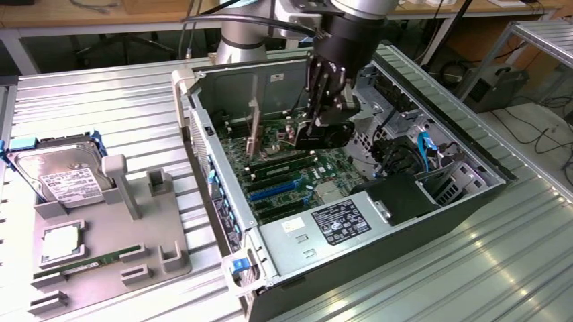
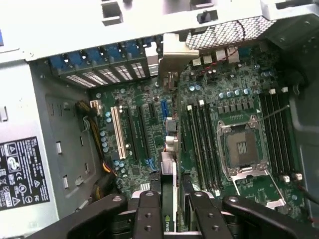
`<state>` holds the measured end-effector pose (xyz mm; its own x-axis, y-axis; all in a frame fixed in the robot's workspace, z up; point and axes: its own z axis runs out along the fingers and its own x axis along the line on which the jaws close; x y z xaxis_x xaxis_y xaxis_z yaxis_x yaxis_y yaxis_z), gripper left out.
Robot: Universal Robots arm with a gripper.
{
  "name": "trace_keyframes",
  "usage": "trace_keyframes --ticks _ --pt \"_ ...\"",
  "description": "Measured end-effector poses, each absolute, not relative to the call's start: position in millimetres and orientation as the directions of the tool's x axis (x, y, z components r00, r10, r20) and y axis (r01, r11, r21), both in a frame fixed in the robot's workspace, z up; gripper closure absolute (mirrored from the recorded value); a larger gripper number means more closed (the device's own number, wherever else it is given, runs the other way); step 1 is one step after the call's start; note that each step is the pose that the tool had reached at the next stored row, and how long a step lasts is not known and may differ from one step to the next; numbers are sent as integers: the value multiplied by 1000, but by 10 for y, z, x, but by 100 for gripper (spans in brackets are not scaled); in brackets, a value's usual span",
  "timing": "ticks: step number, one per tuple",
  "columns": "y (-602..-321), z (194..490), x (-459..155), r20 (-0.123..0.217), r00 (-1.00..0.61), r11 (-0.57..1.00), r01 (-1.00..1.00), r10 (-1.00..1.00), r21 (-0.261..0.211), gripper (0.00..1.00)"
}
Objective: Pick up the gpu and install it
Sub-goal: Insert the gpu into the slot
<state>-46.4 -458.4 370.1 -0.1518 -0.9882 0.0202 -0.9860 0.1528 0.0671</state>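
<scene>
GPU [image 2: 169,199]: thin card, edge-on, standing upright over the motherboard's expansion slots, silver bracket end toward the case's rear wall.
Gripper [image 1: 324,127]: inside the open computer case [image 1: 465,144], jaws closed narrowly on the card's top edge.
Motherboard [image 2: 239,119]: green, empty CPU socket [image 2: 241,147].
Hard drive [image 1: 63,178]: in grey fixture tray [image 1: 170,235] on the bench, at the exterior view's left.
Memory stick [image 1: 90,260]: lying on same tray.

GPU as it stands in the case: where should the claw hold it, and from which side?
Pinch the free long edge of the gpu, coming in through the open side of the case, square to the motherboard. The card stands on edge, so its two flat faces are the only opposed surfaces. The claw straddles it that way.
</scene>
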Motion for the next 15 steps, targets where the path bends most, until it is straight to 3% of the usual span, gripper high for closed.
trace_keyframes --ticks 6,15 --pt "-4584 3669 -464 15 -59 60 -996 -998 68 74" --pt "-4596 3618 -477 -3 -45 44 -997 -999 67 74"
